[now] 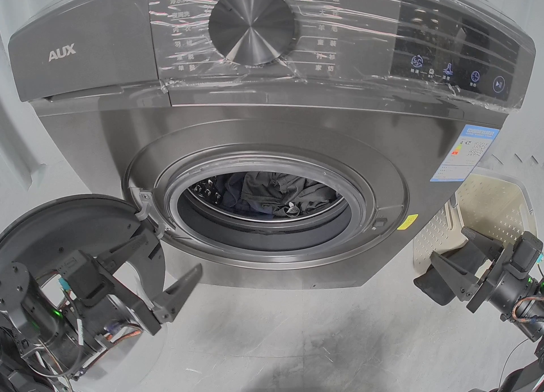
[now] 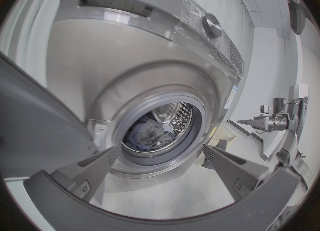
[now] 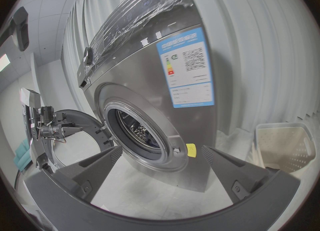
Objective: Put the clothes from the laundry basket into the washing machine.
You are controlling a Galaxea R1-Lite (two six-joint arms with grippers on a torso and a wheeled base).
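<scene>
The grey washing machine [image 1: 272, 126] stands with its round door [image 1: 62, 223] swung open to the left. Dark crumpled clothes [image 1: 272, 195] lie in the drum [image 2: 146, 134]. The cream perforated laundry basket [image 1: 496, 197] sits on the floor at the machine's right side, and its inside [image 3: 283, 141] looks bare. A dark piece of cloth [image 1: 428, 291] lies at the basket's near corner. My left gripper [image 1: 170, 251] hangs open low in front of the open door, nothing between its fingers [image 2: 160, 148]. My right gripper [image 1: 449, 243] is open just in front of the basket, holding nothing [image 3: 161, 148].
Pale grey floor [image 1: 294, 331] stretches between the two arms below the drum opening. White curtains [image 3: 266, 58] hang behind the machine and basket. The open door takes up the room at the left, close to my left arm.
</scene>
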